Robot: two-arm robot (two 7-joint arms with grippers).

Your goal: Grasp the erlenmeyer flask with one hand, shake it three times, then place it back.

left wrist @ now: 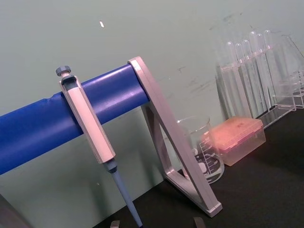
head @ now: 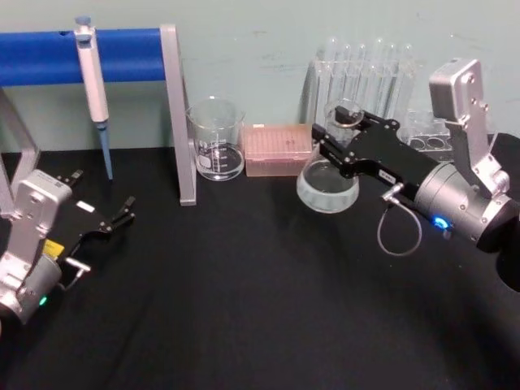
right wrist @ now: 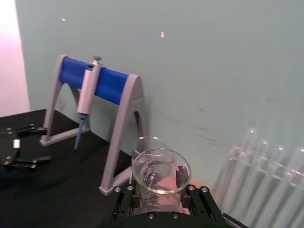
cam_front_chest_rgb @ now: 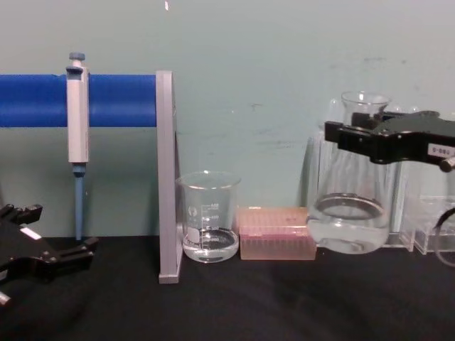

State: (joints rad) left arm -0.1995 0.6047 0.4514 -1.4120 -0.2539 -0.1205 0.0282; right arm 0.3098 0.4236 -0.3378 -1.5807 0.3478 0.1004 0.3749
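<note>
I have the erlenmeyer flask by its neck in my right pincer. The fingers are closed in to the width of the neck, one on each side just under the flared rim, so they are narrowly parted and full of glass. The flask hangs roughly upright on the far right of the table, in front of the test tubes and to the right of the pink tip box. From the chest view its base looks to sit a little above the black table, so I judge the grasp and lift to be done and the shaking to be the step in hand. I cannot tell how many of the three shakes are behind me.

A shallow pool of clear liquid lies in the wide base, and the neck is open. The next move calls for short, controlled swings that keep the flask near upright, with a firm grip on smooth glass. There is little room to spare, because the test tubes stand just behind and the tip box is near on the left. After that comes a straight lowering onto the table before I let go.

My left pincer is held idle above the near left of the table, fingers apart and holding nothing, below the pipette hung on the blue stand.
</note>
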